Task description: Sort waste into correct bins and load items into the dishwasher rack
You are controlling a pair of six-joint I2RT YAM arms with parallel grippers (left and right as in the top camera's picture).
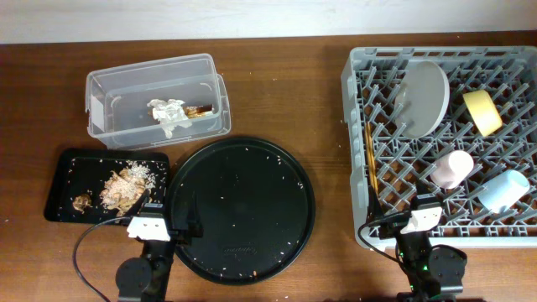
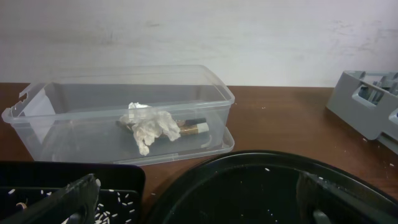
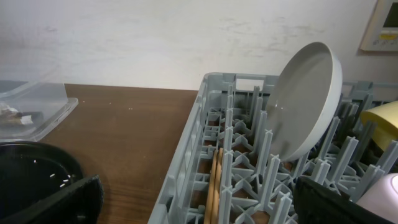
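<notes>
The grey dishwasher rack (image 1: 357, 71) holds the grey-green plate (image 1: 424, 96) on edge, the yellow bowl (image 1: 483, 112), the pink cup (image 1: 451, 168), the light-blue cup (image 1: 504, 190) and the wooden chopsticks (image 1: 370, 159). The clear tub (image 1: 117, 88) holds the white tissue (image 1: 168, 113) and the brown-gold scrap (image 1: 200, 110). The small black tray (image 1: 67, 168) holds beige food scraps with rice (image 1: 124, 186). My left gripper (image 2: 199, 202) is open and empty over the gap between the small and round trays. My right gripper (image 3: 199, 202) is open and empty at the rack's front-left corner, above the chopsticks (image 3: 214, 186).
A large round black tray (image 1: 243, 205) with scattered rice grains lies at the front centre, beside the small black tray. Both arm bases (image 1: 147, 273) sit at the table's front edge. A pale wall stands behind the table.
</notes>
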